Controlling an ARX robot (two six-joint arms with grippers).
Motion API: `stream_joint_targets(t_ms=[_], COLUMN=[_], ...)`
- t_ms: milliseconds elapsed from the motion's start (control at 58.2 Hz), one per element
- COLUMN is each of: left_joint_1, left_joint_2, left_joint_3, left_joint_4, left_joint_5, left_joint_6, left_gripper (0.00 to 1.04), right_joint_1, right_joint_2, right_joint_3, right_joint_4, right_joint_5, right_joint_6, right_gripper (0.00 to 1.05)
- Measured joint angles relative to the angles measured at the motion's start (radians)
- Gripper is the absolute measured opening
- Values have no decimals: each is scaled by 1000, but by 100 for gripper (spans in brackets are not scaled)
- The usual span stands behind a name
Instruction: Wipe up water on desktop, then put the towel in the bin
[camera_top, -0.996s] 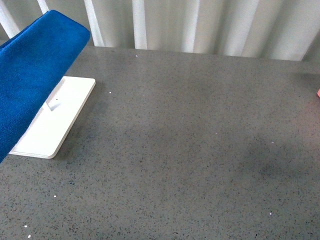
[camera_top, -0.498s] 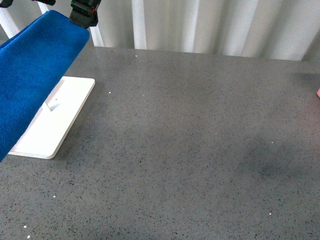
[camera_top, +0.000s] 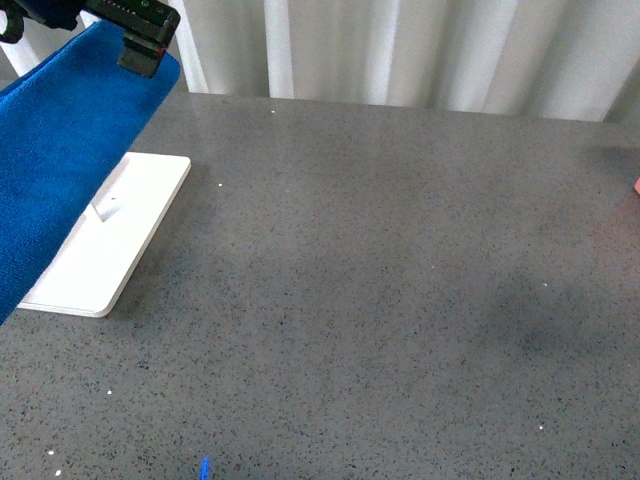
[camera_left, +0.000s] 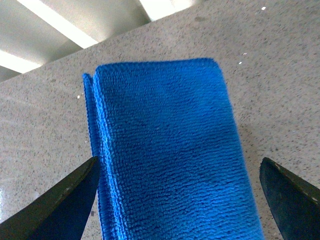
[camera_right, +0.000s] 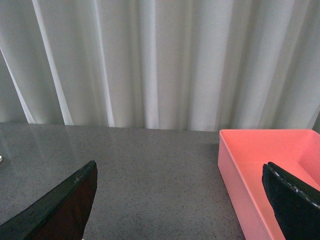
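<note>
Left gripper hovers over the towel, jaws spread wide either side of it, gripping nothing; the towel lies draped over the white tray at far left. Pickup step, I'd judge: next, descend and pinch. Right gripper gapes empty near the pink bin.

Desktop, centre and right: open passage. Left side obstructed by white tray and the towel slanting above it; pink bin bounds the far right
</note>
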Motion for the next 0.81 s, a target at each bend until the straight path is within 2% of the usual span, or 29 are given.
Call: stream_joint_targets(t_ms=[275,344,515,670,807], left_joint_1=[11,11,15,17,13], left_joint_2=[19,23,26,19,12], left_joint_3=[-9,-20,-30,-29,-30], left_joint_4=[1,14,32,28,11], left_joint_5=[1,-5,-21,-14,35], left_joint_6=[-13,-5,-3,-11,-25], left_gripper=[98,85,45,23,6], right_joint_1=[0,0,0,0,0], right_joint_2=[0,0,0,0,0], right_joint_3=[0,0,0,0,0], right_joint_4=[0,0,0,0,0], right_joint_5=[0,0,0,0,0], right_joint_6=[0,0,0,0,0], right_gripper=[98,98,98,98,98])
